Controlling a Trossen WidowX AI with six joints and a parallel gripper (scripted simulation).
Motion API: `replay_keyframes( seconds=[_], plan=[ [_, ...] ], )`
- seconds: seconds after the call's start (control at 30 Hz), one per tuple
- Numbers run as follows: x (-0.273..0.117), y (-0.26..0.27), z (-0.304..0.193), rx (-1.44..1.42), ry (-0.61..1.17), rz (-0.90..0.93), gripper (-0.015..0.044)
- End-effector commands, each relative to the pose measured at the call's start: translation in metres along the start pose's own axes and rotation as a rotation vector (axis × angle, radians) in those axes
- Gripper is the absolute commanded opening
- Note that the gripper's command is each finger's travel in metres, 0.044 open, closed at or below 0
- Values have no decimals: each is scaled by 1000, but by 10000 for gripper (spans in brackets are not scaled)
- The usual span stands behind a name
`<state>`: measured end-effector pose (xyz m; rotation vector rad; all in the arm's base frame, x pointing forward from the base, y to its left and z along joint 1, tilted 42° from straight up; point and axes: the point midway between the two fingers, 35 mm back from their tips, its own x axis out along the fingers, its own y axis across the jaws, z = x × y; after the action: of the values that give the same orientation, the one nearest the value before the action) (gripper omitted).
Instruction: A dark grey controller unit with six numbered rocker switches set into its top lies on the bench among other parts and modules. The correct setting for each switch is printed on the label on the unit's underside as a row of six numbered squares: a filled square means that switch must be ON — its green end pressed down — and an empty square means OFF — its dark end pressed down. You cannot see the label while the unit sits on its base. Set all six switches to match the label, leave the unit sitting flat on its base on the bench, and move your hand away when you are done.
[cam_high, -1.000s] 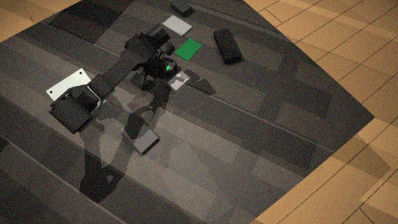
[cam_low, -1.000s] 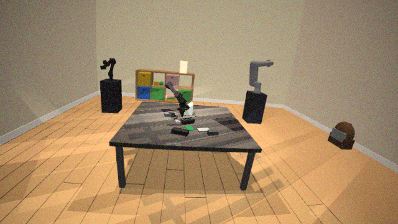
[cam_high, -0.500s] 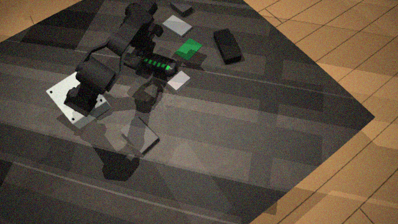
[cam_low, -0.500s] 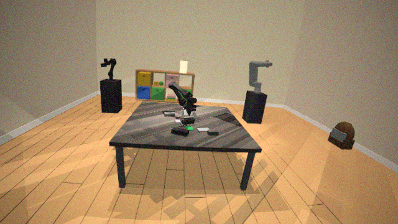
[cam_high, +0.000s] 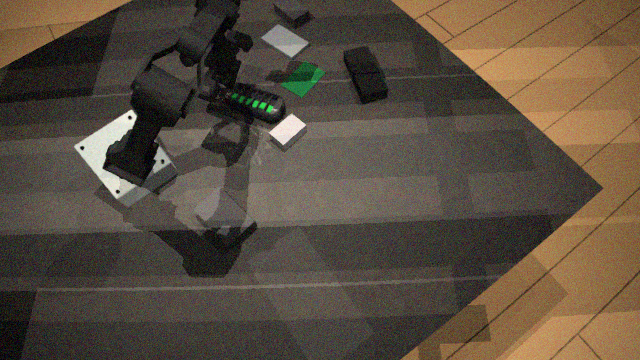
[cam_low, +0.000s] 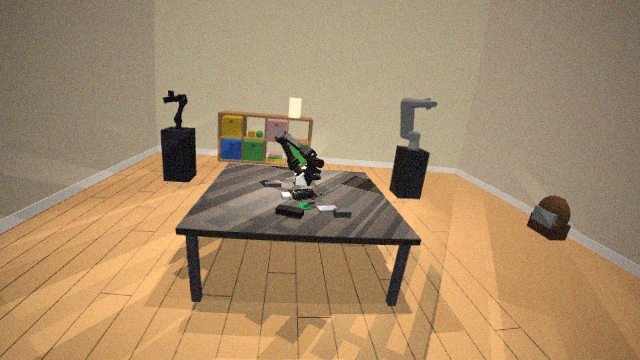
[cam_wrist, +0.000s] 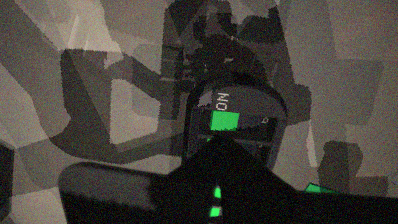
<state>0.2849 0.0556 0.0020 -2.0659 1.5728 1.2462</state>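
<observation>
Hovering shut and empty over the switch row with the fingers (cam_high: 220, 91) (cam_low: 312, 180), judging by the poised tip. Sitting label-down mid-surface, far of the green plate (cam_high: 303, 80) (cam_low: 304, 205) and right of the white block (cam_low: 286, 194) (cam_high: 288, 129) in exterior: the controller unit (cam_high: 257, 104) (cam_low: 302, 194) (cam_wrist: 250, 102). Needing a straight push on one rocker end, square to the row, avoiding neighbours and skidding. Showing green along the row in top; showing "ON" print in wrist, but hiding middle rockers. Not reading the label anywhere.
</observation>
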Motion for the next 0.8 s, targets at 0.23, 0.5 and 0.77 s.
replay_keyframes(
  seconds=[0.23, 0.5, 0.77],
  plan=[
    [18, -1, 0, -7, 0, -1, 0],
    [28, -1, -1, -8, -1, -3, 0],
    [35, -1, -1, -7, -1, -3, 0]
  ],
)
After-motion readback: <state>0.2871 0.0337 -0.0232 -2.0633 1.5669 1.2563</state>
